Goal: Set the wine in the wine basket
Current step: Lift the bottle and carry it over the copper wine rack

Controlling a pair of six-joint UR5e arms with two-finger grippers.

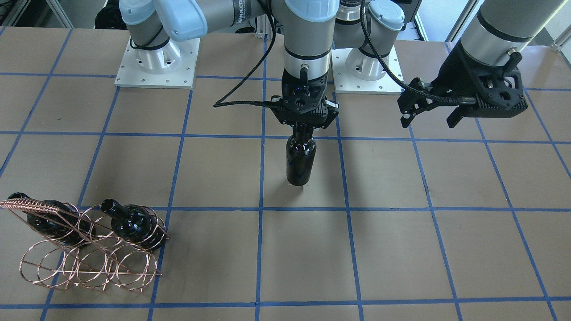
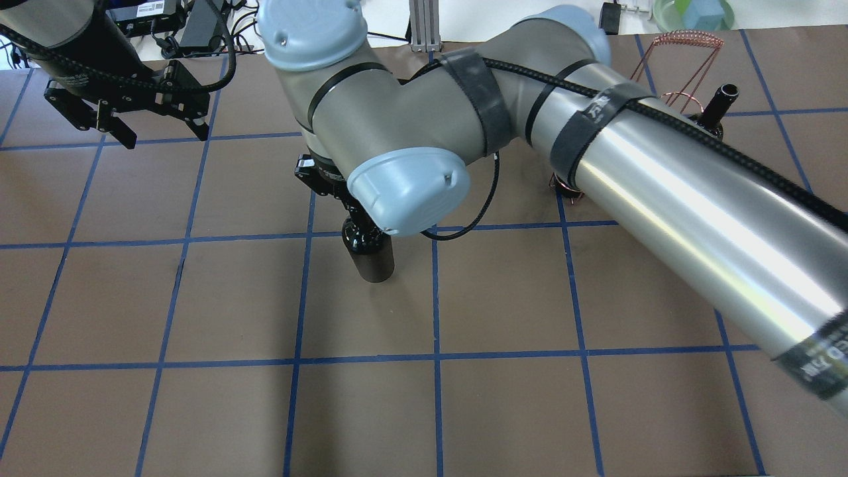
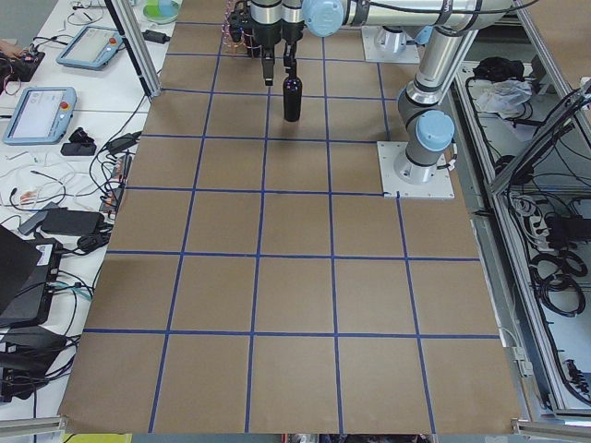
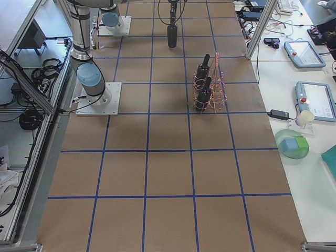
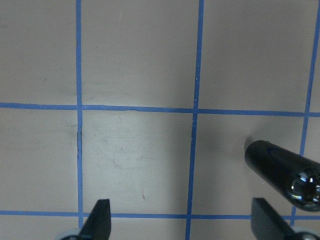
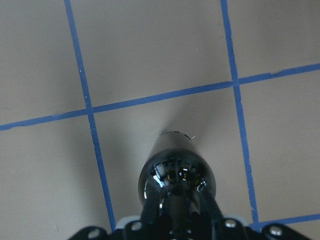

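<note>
Brown-papered table [image 1: 401, 249], taped in blue squares. The wine [image 1: 301, 160] is gripped by the neck in the right gripper [image 1: 304, 126], upright, mid-table, well apart from the wine basket [image 1: 89, 263]. The left gripper [image 1: 430, 118] is spread, empty. Slippage is judged possible, the neck being smooth glass; the body is noted glossy, near-black, unlabelled.

Upper right in the overhead view, the right arm [image 2: 662, 185] covers most of the wine basket [image 2: 686, 37]; only its handle and the neck of one stored bottle [image 2: 721, 99] show. In the front-facing view the right end effector [image 1: 304, 126] conceals the neck of the wine bottle [image 1: 300, 160]. The left wrist view's right edge cuts that bottle off at lower right.
</note>
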